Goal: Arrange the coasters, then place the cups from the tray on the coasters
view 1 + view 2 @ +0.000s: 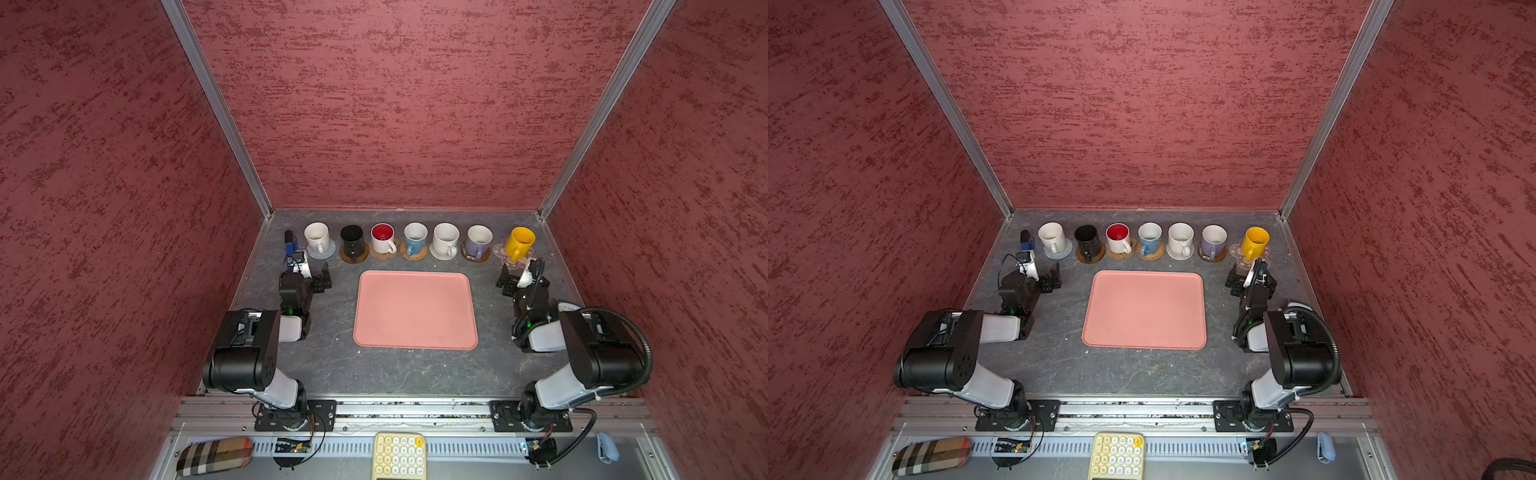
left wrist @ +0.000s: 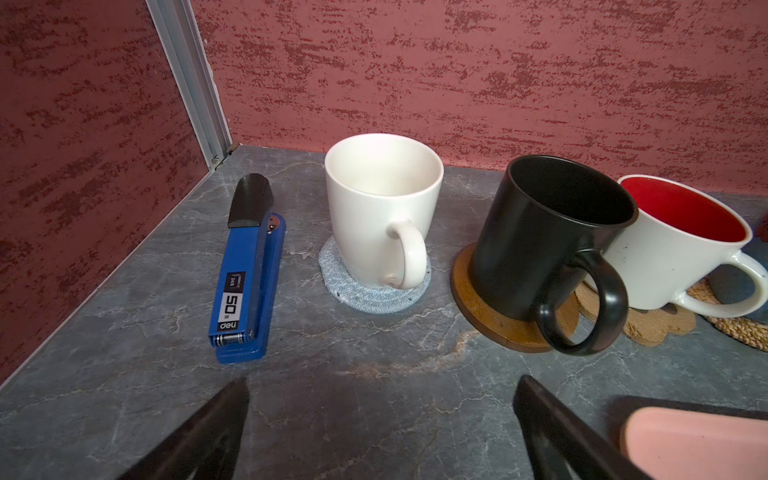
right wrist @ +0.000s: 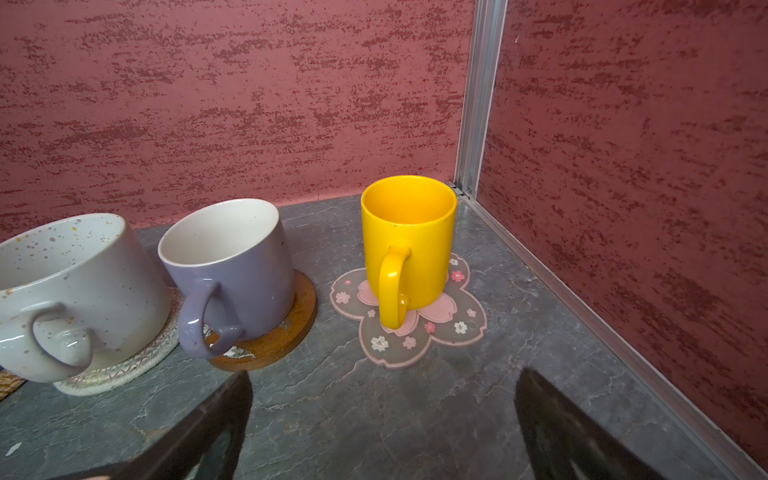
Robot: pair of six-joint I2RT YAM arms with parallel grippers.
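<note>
Tabletop (image 1: 332,365): grey, stone-patterned, bare beneath both hands.
Tray (image 1: 415,309): salmon pink, empty, lying between the two hands.
Left hand (image 1: 324,280): released, fingers spread, nothing in it, low over the tabletop just short of the white cup (image 2: 374,208).
Right hand (image 1: 506,282): also released and empty, facing the yellow cup (image 3: 409,249).
Cups (image 1: 414,237): seven in a row beyond both hands, each on a mat (the job looks finished to me).
Coasters: the light blue woven coaster (image 2: 365,299) lies under the white cup and the flower coaster (image 3: 457,328) under the yellow one. The lavender cup (image 3: 241,270) sits off-centre on its brown disc (image 3: 282,336).
Stapler (image 2: 245,274): blue, ahead of the left hand, beside the white cup.
Risk: every handle I can see points back toward the hands. A forward drift with spread fingers could hook one and drag or tip its cup, and the off-centre lavender cup would go first.
</note>
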